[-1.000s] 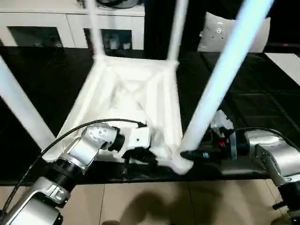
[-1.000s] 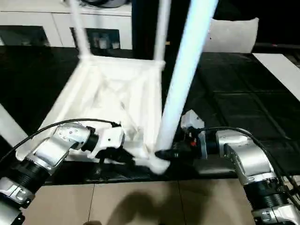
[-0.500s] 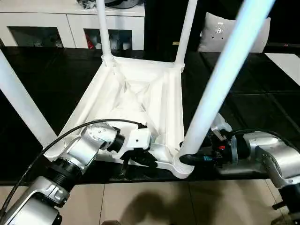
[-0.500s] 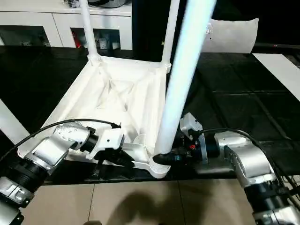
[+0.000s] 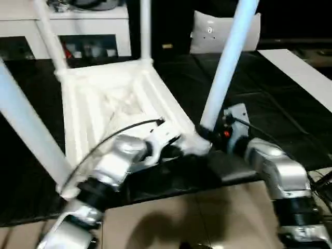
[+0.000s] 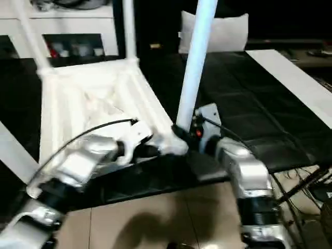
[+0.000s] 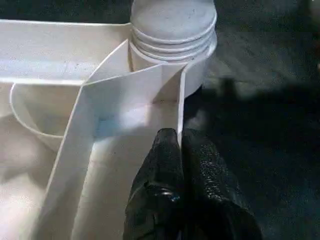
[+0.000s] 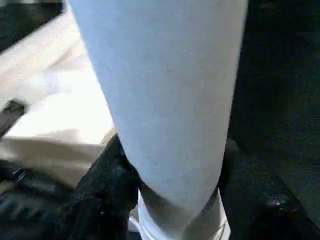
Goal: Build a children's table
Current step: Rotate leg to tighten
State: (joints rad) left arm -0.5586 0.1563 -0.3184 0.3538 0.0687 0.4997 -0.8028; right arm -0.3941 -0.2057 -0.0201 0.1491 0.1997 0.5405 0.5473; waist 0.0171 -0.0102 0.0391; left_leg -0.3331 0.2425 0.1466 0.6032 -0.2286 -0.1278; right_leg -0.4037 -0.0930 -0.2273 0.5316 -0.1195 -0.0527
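Observation:
The children's table lies upside down on the black work table, its ribbed white tabletop (image 5: 104, 98) facing up and white legs standing in the corner sockets. My left gripper (image 5: 179, 151) is at the near right corner. In the left wrist view the gripper (image 7: 180, 145) is shut on the thin rim wall beside the round socket (image 7: 172, 30). My right gripper (image 5: 205, 134) is at the foot of the near right leg (image 5: 225, 72). In the right wrist view its black fingers (image 8: 107, 185) press that leg (image 8: 165, 90) from both sides just above the socket.
Other legs rise at the far left (image 5: 49, 36), far right (image 5: 145, 26) and near left (image 5: 23, 129). A white cabinet with glass doors (image 5: 83, 39) stands behind, beside a white cushion (image 5: 223, 33). The work table's front edge runs under my arms, tiled floor (image 5: 181, 218) below; cables (image 6: 311, 181) hang right.
The whole view has swung and tilted, so the camera moved. Both grippers stay at the same near right corner. The right jaws have closed in further on the leg's foot.

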